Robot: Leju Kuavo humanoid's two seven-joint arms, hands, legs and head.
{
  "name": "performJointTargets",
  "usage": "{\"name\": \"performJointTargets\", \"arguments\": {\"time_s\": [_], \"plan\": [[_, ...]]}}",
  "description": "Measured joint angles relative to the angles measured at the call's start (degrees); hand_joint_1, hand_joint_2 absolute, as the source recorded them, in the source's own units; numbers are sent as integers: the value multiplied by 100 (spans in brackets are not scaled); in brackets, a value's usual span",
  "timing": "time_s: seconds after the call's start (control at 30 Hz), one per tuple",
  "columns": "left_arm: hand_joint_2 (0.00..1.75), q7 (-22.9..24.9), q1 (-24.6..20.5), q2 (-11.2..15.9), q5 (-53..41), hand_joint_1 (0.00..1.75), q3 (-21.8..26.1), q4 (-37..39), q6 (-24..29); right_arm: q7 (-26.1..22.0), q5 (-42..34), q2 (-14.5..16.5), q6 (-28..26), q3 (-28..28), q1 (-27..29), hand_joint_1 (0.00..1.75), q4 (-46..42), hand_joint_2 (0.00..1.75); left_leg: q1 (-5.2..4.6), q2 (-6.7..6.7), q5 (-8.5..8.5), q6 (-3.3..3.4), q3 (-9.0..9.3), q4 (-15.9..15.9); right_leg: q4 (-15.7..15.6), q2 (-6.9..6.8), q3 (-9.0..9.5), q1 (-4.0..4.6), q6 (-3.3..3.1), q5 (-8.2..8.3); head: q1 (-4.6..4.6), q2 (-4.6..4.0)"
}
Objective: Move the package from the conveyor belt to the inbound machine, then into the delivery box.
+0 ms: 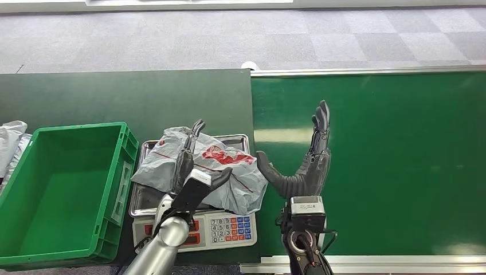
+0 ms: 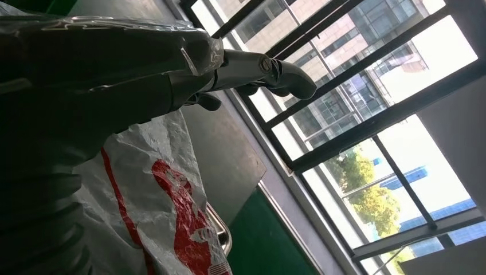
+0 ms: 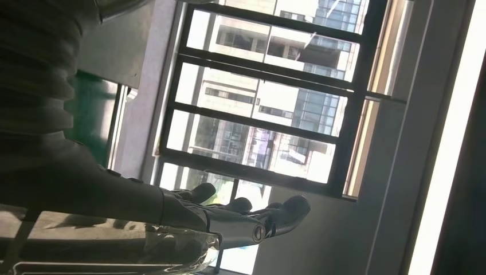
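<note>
A grey plastic package [image 1: 232, 166] with red print lies crumpled on the metal tray [image 1: 229, 138] of the weighing scale [image 1: 226, 230], the inbound machine. My left hand [image 1: 192, 172] is over the package's left half, fingers stretched out and thumb spread, gripping nothing. In the left wrist view the package [image 2: 160, 212] lies right under the straight fingers [image 2: 269, 69]. My right hand [image 1: 306, 166] is held over the green conveyor belt [image 1: 401, 160] just right of the scale, fingers straight, thumb pointing toward the package, empty. The green delivery box [image 1: 123, 172] stands left of the scale.
Grey bags [image 1: 11, 140] lie at the far left beyond the box. The scale and box sit on a dark green table [image 1: 114, 97]. The belt's metal rail [image 1: 367, 71] runs along its far edge, with grey carpet floor behind.
</note>
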Motion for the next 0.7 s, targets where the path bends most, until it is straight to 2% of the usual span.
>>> {"name": "performJointTargets", "arguments": {"time_s": [0.17,0.3,0.37,0.5,0.57,0.7], "plan": [[175,612,-342,-31,-954,0,-226,619,438,198,-130,-8,244,60,-38,0,1,175,0,0,0,0,0,0,0,0,0,0,0,0,1,0],[175,1294,-532,-30,-1855,1,-426,1060,446,261,-147,-11,413,53,-47,0,1,175,0,0,0,0,0,0,0,0,0,0,0,0,1,0],[175,1691,-621,-29,-2320,15,-490,1269,330,294,-132,-11,509,41,-47,0,0,175,0,0,0,0,0,0,0,0,0,0,0,0,1,0],[175,2213,-774,-27,-2899,156,-552,1580,70,363,-67,-10,684,26,-46,0,0,175,0,0,0,0,3,0,0,0,5,0,0,0,0,0],[175,2309,-805,-28,-3032,167,-557,1661,-12,390,-29,-9,741,16,-45,0,-2,175,0,0,0,0,8,0,0,0,10,0,0,0,0,0],[175,2425,-858,-32,-3245,172,-552,1824,-145,425,50,-9,821,-13,-38,0,-20,175,0,0,0,0,25,0,0,0,27,0,0,0,1,0]]}}
